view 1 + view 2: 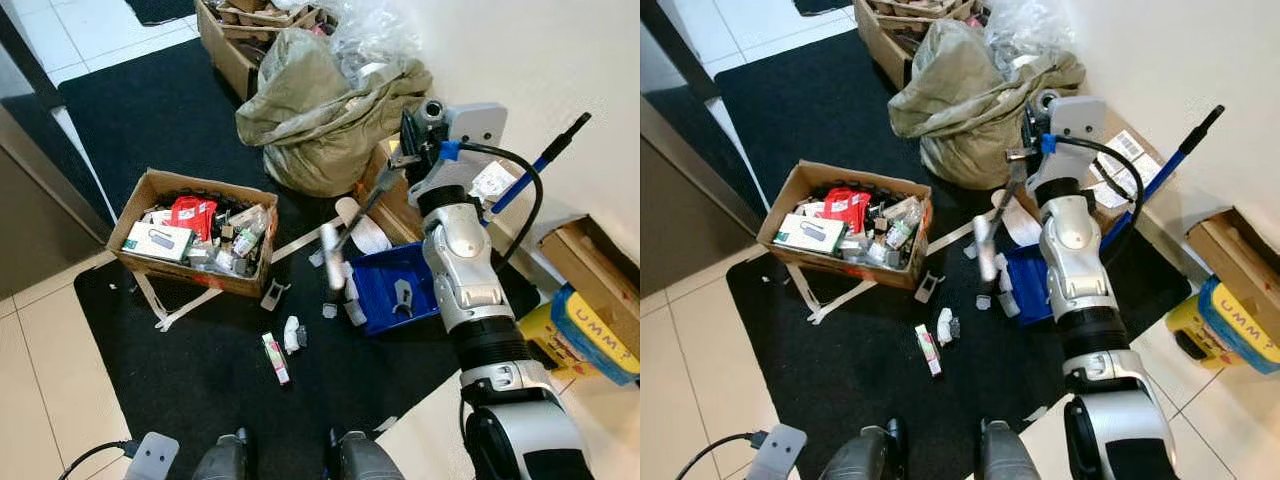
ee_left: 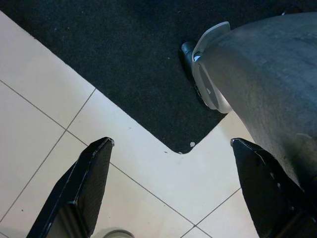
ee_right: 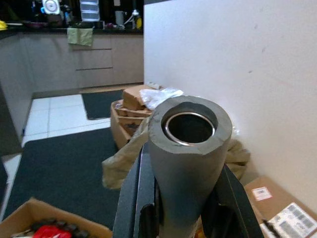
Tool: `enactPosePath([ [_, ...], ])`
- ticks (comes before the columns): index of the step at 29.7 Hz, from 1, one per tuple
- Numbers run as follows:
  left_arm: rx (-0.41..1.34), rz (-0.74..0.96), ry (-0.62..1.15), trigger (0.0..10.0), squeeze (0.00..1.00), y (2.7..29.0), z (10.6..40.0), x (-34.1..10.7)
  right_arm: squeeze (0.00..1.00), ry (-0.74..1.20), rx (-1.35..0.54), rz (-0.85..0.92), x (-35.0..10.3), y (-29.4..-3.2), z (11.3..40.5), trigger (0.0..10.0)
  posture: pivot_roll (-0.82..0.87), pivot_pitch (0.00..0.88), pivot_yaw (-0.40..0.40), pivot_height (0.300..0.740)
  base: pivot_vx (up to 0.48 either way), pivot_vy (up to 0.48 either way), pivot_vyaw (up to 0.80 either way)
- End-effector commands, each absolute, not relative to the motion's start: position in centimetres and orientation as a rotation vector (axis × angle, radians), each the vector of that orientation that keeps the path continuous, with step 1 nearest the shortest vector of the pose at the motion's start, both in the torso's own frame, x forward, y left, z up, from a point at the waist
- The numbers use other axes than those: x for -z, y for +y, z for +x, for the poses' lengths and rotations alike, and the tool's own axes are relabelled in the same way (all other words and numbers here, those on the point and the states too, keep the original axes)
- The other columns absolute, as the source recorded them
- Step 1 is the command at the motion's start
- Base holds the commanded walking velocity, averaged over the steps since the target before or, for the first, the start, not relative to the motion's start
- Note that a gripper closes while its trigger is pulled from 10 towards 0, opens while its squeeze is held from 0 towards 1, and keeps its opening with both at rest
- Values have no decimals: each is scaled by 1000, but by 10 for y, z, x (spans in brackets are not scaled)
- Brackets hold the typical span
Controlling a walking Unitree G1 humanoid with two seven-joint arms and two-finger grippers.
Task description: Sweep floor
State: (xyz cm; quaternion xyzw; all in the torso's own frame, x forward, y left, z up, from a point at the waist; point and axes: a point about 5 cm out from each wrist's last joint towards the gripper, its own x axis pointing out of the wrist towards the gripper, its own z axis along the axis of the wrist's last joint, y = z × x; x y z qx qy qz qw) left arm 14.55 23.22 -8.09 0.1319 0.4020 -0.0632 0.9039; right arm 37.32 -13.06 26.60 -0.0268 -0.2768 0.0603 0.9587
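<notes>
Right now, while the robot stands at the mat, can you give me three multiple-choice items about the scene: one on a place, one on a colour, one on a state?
1. Where does the dustpan lie?
A. Inside the box
B. On top of the sack
C. On the mat, to the robot's right of the box

2. What colour is the dustpan?
A. Blue
B. Red
C. Green

3. How is the right gripper?
A. Open and empty
B. Shut on a grey handle
C. Shut on the sack

Answers:
1 C: the dustpan rests on the mat, with the box on its left and the sack beyond it.
2 A: its tray is plainly blue.
3 B: the right gripper has both fingers pressed on the handle.

The left gripper hangs idle, open.
</notes>
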Motion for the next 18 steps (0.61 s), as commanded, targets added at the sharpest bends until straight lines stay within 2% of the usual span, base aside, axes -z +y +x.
enactPosePath([
  [1, 181, 232, 888, 10000, 0, 215, 127, 92, 0, -570, -96, -69, -268, -134, 373, 10000, -10, 295, -62, 740, 0, 0, 0],
  [6, 183, 235, 887, 10000, 0, 217, 124, 92, 0, -553, -92, -52, -265, -130, 376, 10000, -7, 310, -65, 740, 0, 0, 0],
  [9, 195, 240, 870, 10000, 0, 220, 116, 91, 0, -509, -77, 7, -256, -122, 381, 10000, 20, 395, -48, 740, 0, 0, 0],
  [18, 230, 272, 845, 10000, 0, 231, 104, 88, 0, -396, -29, 125, -233, -123, 389, 10000, 62, 458, -27, 740, 0, 0, 0],
])
